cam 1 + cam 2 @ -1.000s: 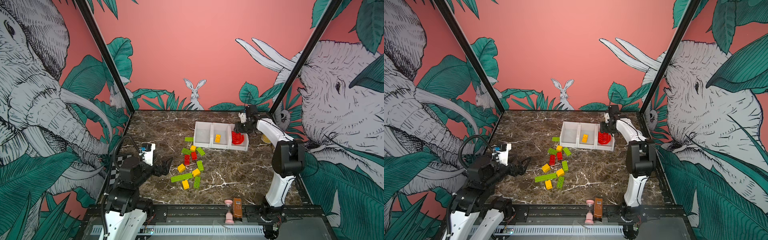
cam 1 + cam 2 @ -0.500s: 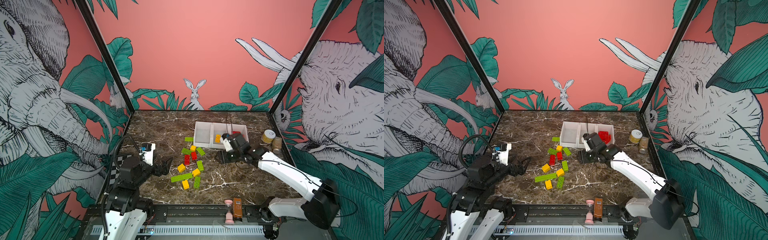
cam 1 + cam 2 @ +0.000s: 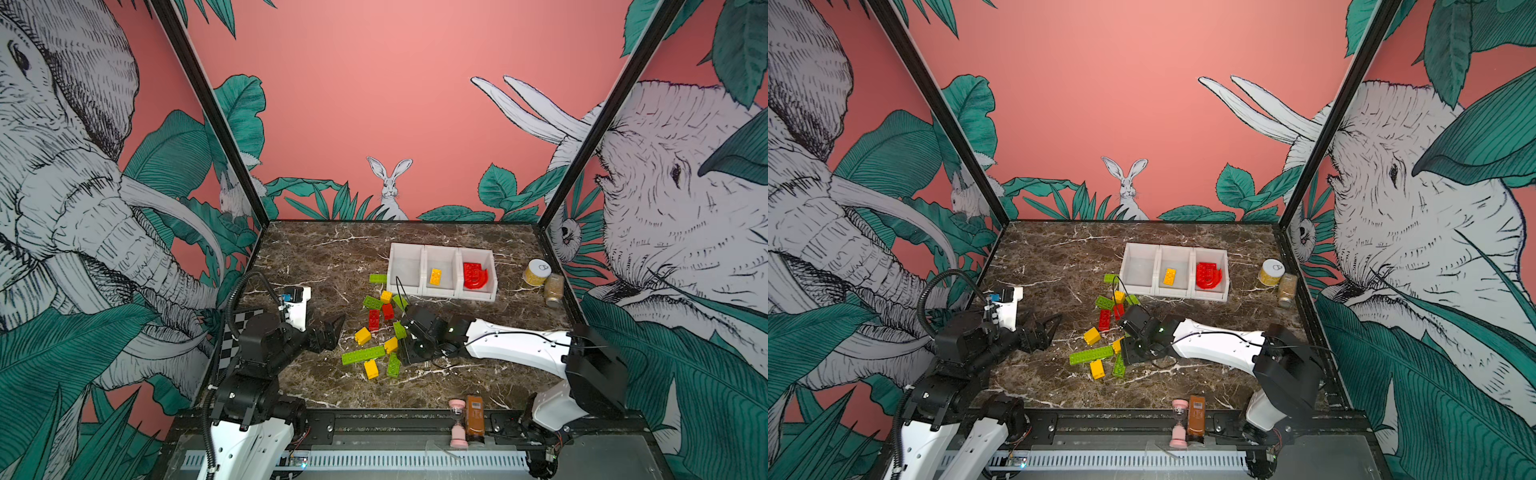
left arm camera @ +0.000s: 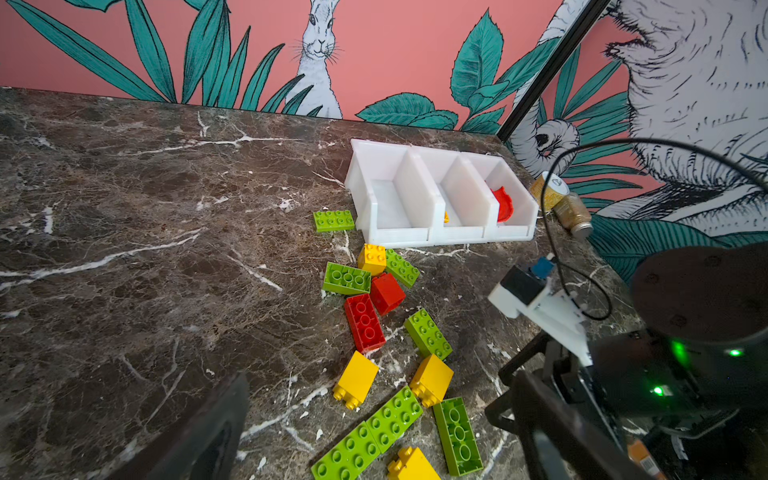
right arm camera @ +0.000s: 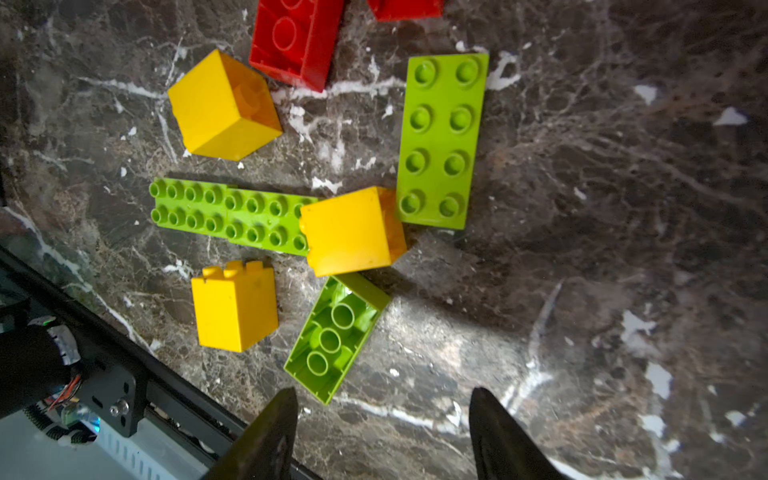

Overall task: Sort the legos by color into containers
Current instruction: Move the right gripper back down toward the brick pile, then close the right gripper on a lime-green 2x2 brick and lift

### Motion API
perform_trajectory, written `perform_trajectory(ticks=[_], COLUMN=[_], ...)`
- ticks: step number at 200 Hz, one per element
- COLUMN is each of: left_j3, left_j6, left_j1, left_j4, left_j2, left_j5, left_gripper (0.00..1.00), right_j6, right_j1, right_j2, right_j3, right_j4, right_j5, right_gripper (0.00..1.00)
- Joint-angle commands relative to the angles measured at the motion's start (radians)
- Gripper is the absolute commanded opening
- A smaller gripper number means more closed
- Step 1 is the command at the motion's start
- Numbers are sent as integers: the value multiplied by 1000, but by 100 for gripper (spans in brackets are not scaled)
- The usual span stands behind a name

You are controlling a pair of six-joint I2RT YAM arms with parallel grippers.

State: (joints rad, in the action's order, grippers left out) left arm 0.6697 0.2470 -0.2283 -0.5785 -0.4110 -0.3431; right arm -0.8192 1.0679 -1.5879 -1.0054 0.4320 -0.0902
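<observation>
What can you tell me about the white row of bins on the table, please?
Three white plastic open-top bins joined in a row, upright on the marble table toward its back. In both top views the left bin is empty, the middle holds one yellow brick, the right red pieces, one arched. A green brick lies beside the left end.

no writing can be read anywhere. the brown bottle [image 3: 1196, 417] at the near edge of the tabletop carries a pale label [image 3: 1197, 402] with barcode-like stripes, too small to read. the jar [image 3: 535, 276] at far right has a dark mark on its white lid, illegible.
</observation>
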Motion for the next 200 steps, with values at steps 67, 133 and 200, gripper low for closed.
perform_trajectory(ticks=[67,133,200], left_j3=[10,10,8], left_j6=[-2,0,1], left_j1=[-3,-3,-3], left_j4=[-14,-12,-7], left_j2=[1,-2,-17], left_j5=[7,7,1], left_gripper=[99,99,99], right_j6=[-32,-15,-11], right_j1=[50,57,56], right_j2=[-172,-246,-191], right_j3=[-104,-140,-69], right_j4=[10,34,74], right_j5=[-19,-22,38], right_gripper=[66,61,43])
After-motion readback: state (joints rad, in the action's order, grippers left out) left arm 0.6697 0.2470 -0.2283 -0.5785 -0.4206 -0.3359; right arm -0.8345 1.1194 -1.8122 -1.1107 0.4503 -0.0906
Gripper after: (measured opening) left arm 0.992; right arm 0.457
